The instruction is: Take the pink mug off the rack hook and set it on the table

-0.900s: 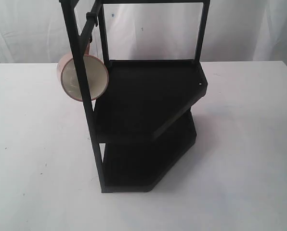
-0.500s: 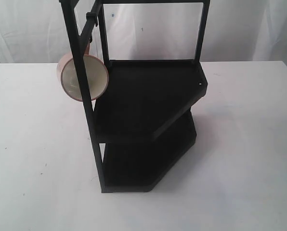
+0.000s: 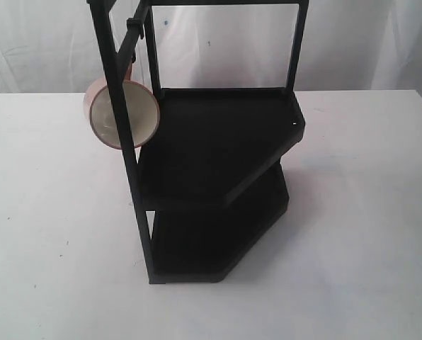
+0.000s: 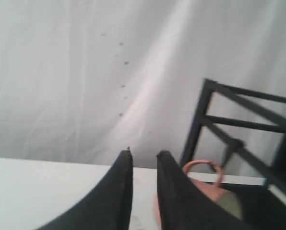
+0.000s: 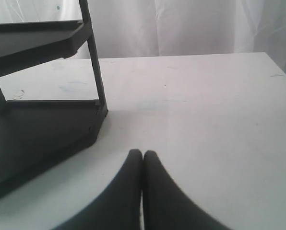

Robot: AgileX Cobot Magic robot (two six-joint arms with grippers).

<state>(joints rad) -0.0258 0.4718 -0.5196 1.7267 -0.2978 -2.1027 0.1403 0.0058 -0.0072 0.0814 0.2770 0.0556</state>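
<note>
The pink mug point(image 3: 121, 113) hangs tilted at the upper left of the black rack point(image 3: 218, 149), its cream inside facing the exterior camera. The front post crosses it. Its handle goes up toward the rack hook point(image 3: 132, 28). Neither gripper shows in the exterior view. In the left wrist view my left gripper point(image 4: 144, 154) is open and empty, and the mug point(image 4: 215, 189) with its loop handle point(image 4: 203, 165) lies just beyond one finger. My right gripper point(image 5: 142, 153) is shut, empty, low over the white table point(image 5: 205, 105).
The two-shelf rack point(image 5: 42, 124) stands mid-table, close beside my right gripper. White curtains point(image 3: 367, 42) hang behind the table's far edge. Bare tabletop point(image 3: 48, 212) stretches left and right of the rack.
</note>
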